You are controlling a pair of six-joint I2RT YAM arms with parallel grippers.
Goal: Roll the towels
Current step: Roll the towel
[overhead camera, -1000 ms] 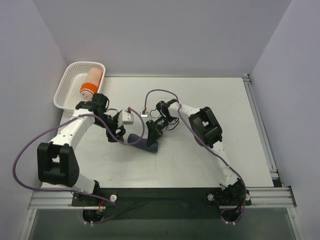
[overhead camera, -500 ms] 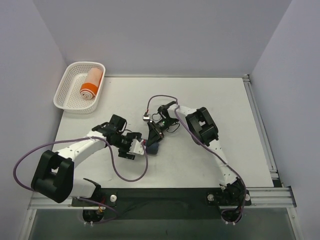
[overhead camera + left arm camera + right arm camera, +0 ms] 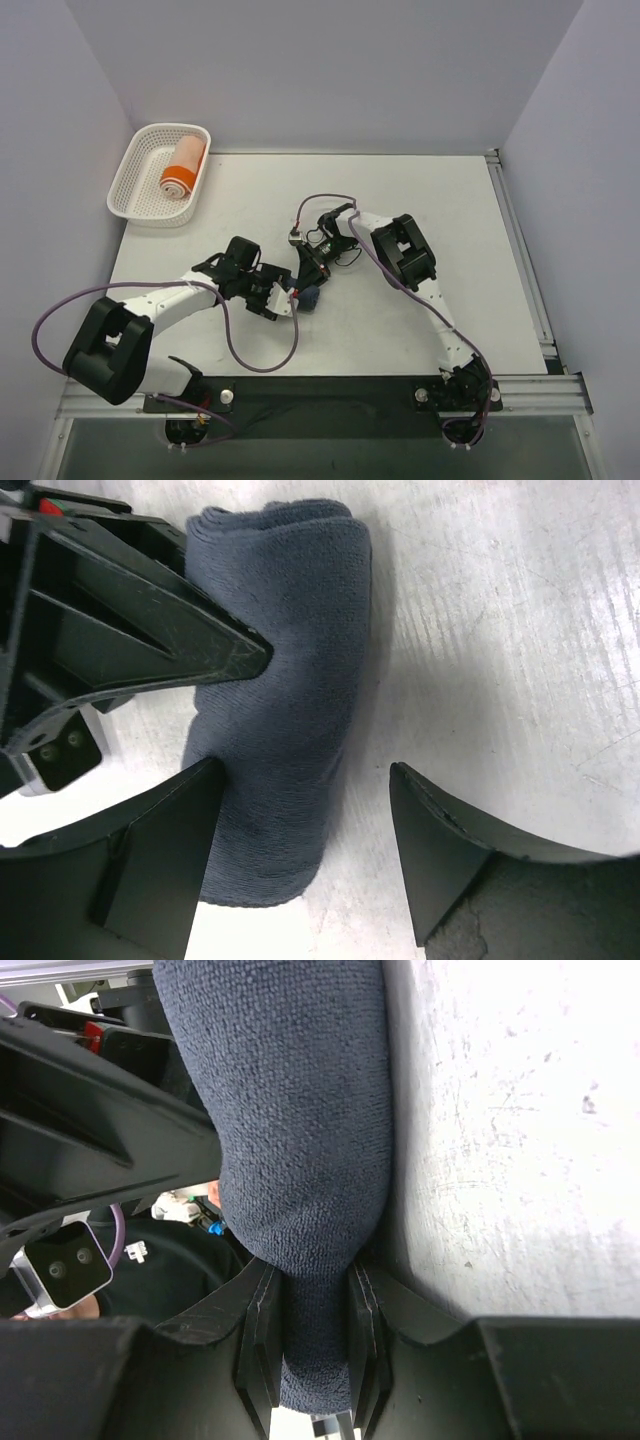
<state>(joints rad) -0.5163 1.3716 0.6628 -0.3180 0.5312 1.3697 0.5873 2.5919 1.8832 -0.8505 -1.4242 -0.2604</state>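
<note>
The navy towel (image 3: 309,296) lies rolled up on the table between both grippers; it also shows in the left wrist view (image 3: 280,700) and in the right wrist view (image 3: 300,1110). My right gripper (image 3: 312,1345) is shut on one end of the roll, its fingers (image 3: 262,1340) pinching the cloth. My left gripper (image 3: 305,825) is open, its left finger touching the roll's side and the right finger apart over bare table. The orange towel (image 3: 183,166), rolled, with a white band, lies in the white basket (image 3: 135,205) at the far left.
The table's bare grey surface (image 3: 440,210) extends right of the arms. Purple cables (image 3: 240,345) loop from each arm near the roll. The right gripper's black body (image 3: 120,610) lies close beside the left gripper. Walls enclose the table on three sides.
My left arm swung from near the basket down to the navy roll and now straddles it with open fingers. My right gripper kept its hold and shifted the roll slightly.
</note>
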